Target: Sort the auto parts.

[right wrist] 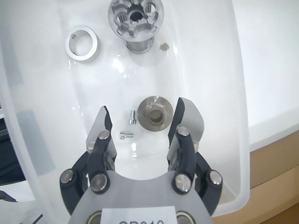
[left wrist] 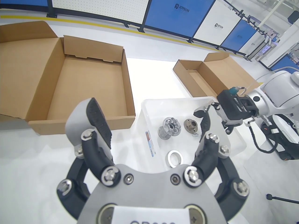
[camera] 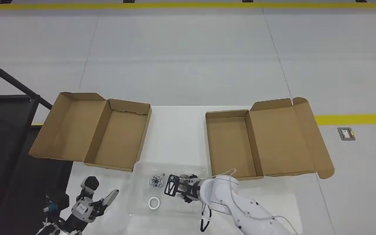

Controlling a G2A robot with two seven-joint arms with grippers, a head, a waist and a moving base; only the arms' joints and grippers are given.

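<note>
At the upper left of my top view, a brown open-lidded cardboard box (camera: 120, 141) lies on the white surface (camera: 176, 126) with its flap folded out to the left. Below it, in the lower left corner, my left gripper (camera: 101, 192) hangs over the surface with its fingers spread wide and nothing between them. It sits short of the clear plastic tray (right wrist: 236, 89), which is at the lower centre of the frame.

The auto parts are all in that tray. At its left end are a grey toothed metal hub (right wrist: 136, 18), standing on its narrower end, and a flat silver metal ring (right wrist: 80, 42) lying just beside it but apart. Further right, under my right gripper (right wrist: 142, 115), are a dull brownish flanged bushing (right wrist: 154, 116) and two small silver bolts (right wrist: 132, 117), one close by the flange and the other a little further off.

The right gripper is partly open, closing, and still well above the tray floor. The bushing and both bolts lie below its fingers, and the black ridged pads are still clear of the flange.

At the upper right, a second brown cardboard box (camera: 229, 144) lies open with its lid folded out to the right, and the tray sits close to its near left corner.
</note>
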